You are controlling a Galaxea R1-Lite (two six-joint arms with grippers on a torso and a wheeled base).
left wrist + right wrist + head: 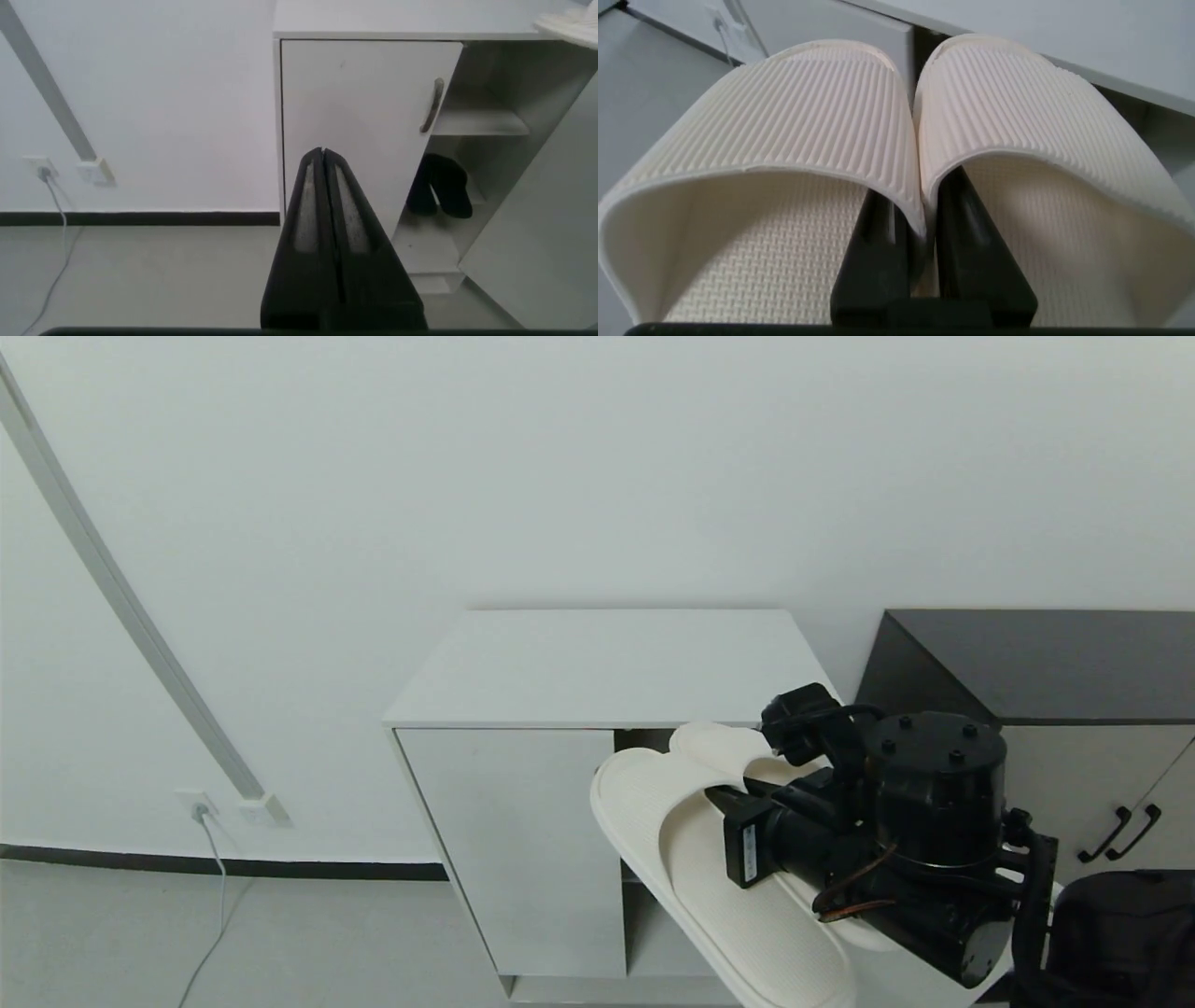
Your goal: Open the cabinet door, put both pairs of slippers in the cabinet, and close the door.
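Slippers first: the cream slippers (pixel 719 859) are up in the air, right in front of the cabinet (pixel 597 663), toes aimed at its open half. The right gripper (pixel 920 233) has one finger inside each shoe and is clamped on the two inner walls where they touch. That's a smart grip, I'd say, because one pinch carries the whole pair side by side and flat, ready to slide in.

Look inside and the dark slippers (pixel 439 187) are on a lower level, propped toward the back under the upper shelf (pixel 476 121). By my reckoning one pair is in and one is left to go.

The open door (pixel 542 243) stands swung out on the right side, clear of the approach. The shut door (pixel 513 840), with its handle (pixel 431 105) at the inner edge, covers the other half.

The left gripper (pixel 323 163) hangs back, well apart from the cabinet, fingers pressed together on nothing and facing that shut door. It looks parked out of the way, likely for closing up afterwards.

The next move wants a level push onto a free shelf, with the toes clearing the cabinet's front edge.
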